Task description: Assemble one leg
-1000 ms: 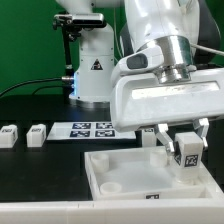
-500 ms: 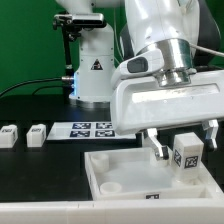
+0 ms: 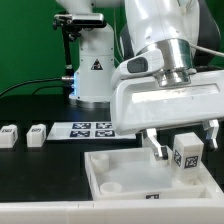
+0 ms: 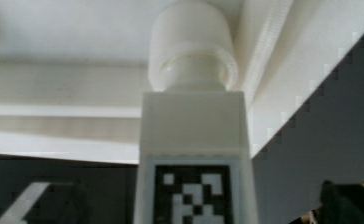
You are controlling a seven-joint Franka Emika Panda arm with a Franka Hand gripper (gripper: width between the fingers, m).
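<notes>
The small white block-shaped plastic leg (image 3: 187,153), with a black-and-white tag on its face, stands upright at a corner of the large white square tray-like panel (image 3: 120,172), toward the exterior view's right. The claw (image 3: 186,146) straddles it with jaws wide, both fingers apart from its sides, gripping nothing. The panel lies on a black surface (image 3: 40,175). Just behind it is the flat white marker board (image 3: 90,129), and two similar white pegs (image 3: 37,134) lie toward the exterior view's left. A green backdrop (image 3: 25,45) closes the room.

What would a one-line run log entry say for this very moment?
hand: open, straddling leg, not gripping | leg: upright at panel corner | spare legs: two, exterior view's left
</notes>
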